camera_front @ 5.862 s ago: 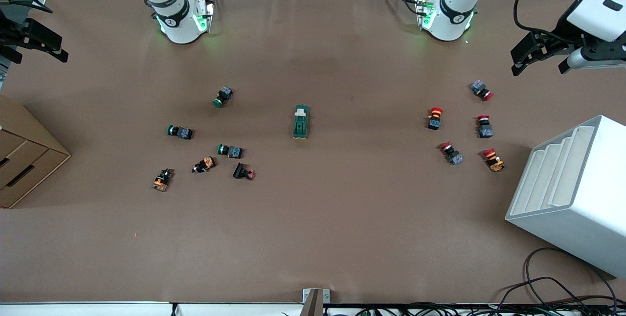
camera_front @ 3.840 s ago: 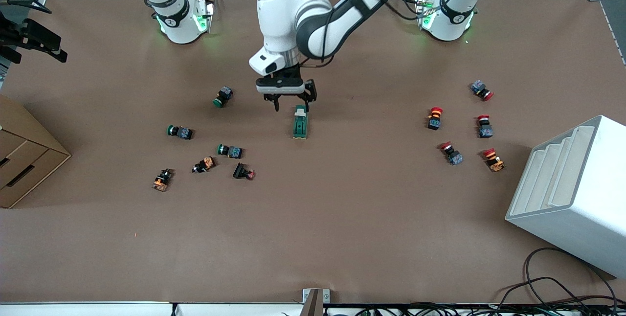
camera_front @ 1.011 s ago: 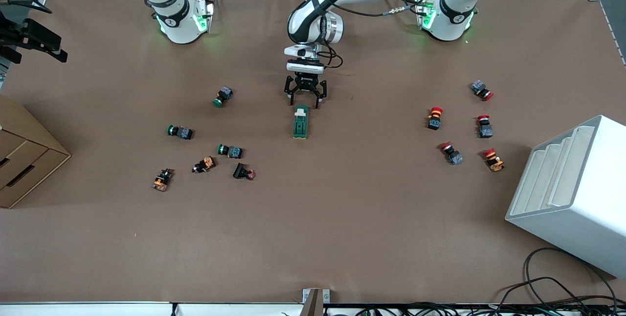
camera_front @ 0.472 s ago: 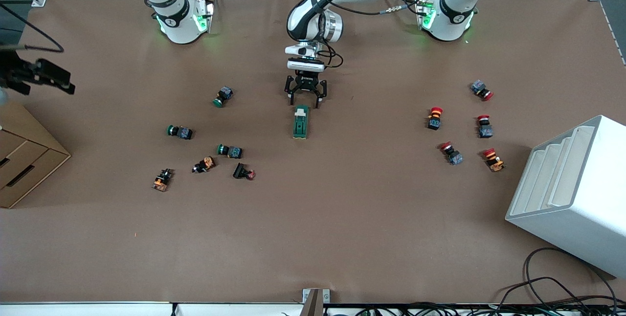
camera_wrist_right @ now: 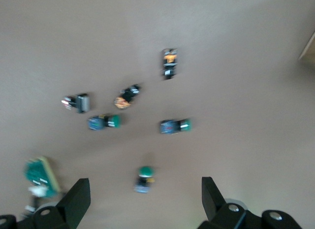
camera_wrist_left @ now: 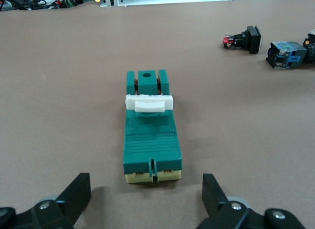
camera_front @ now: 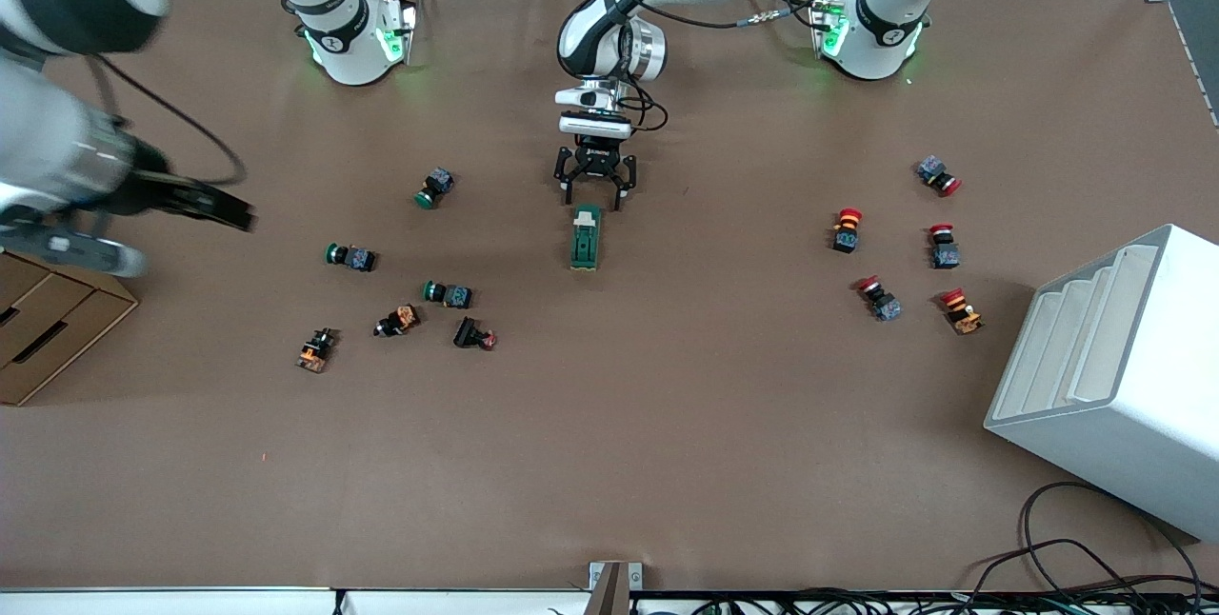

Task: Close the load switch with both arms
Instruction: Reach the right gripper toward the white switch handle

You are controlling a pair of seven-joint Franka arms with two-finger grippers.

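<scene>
Switch point(camera_front: 585, 237) sits mid-table, unheld. Left gripper point(camera_front: 595, 185) spread wide, low, just off its cream end, toward the bases. Right gripper point(camera_front: 205, 206) spread too, well off past the green buttons point(camera_front: 350, 256). Risk: unbraced push slides it.

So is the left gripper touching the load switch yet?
Apart. The left wrist view shows the left gripper open, bare table between each finger and the load switch.
</scene>
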